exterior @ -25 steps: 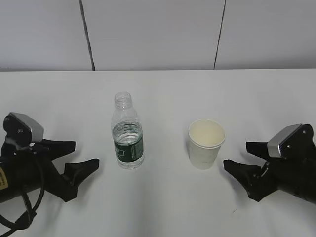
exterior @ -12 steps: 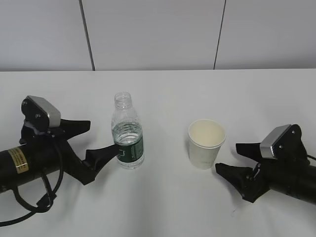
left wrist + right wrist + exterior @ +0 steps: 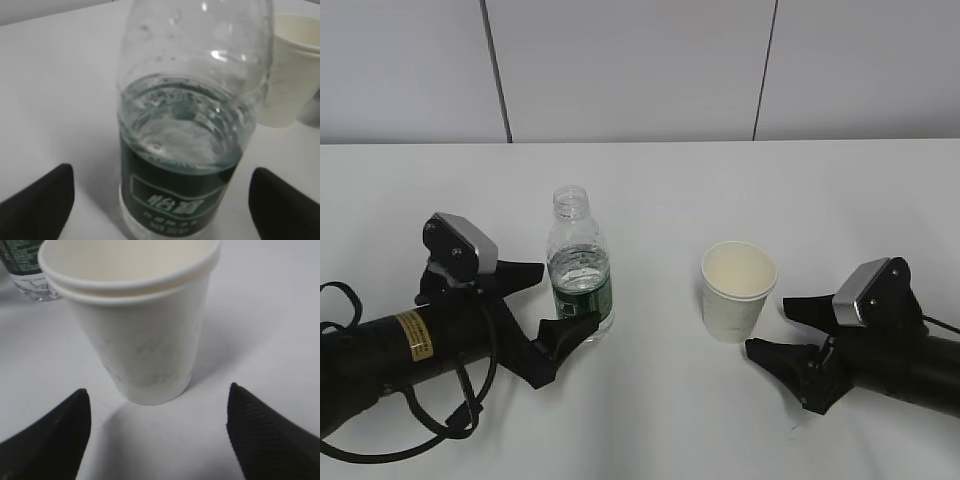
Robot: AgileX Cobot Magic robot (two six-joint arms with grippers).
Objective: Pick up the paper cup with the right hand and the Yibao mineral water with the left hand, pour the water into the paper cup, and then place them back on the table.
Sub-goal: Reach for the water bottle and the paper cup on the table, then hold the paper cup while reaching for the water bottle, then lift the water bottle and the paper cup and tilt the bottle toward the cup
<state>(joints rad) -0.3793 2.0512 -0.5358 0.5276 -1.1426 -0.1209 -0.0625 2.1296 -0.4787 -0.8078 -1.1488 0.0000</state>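
The Yibao mineral water bottle [image 3: 579, 270] stands upright and uncapped on the white table [image 3: 650, 190], partly filled, with a dark green label; it fills the left wrist view [image 3: 187, 130]. My left gripper [image 3: 563, 300] is open, its fingers reaching either side of the bottle's base without closing on it. The white paper cup [image 3: 737, 290] stands upright to the right and shows close in the right wrist view [image 3: 140, 325]. My right gripper [image 3: 772, 332] is open, just short of the cup on its right. The left gripper [image 3: 160, 200] and the right gripper [image 3: 157, 432] show spread fingertips.
A grey panelled wall [image 3: 640, 70] rises behind the table's far edge. The cup also shows behind the bottle in the left wrist view [image 3: 292, 70], and the bottle's base shows at the top left of the right wrist view [image 3: 25, 270].
My left gripper has moved right until its fingers flank the bottle. My right gripper has moved left, closer to the cup. Bottle and cup have not moved.
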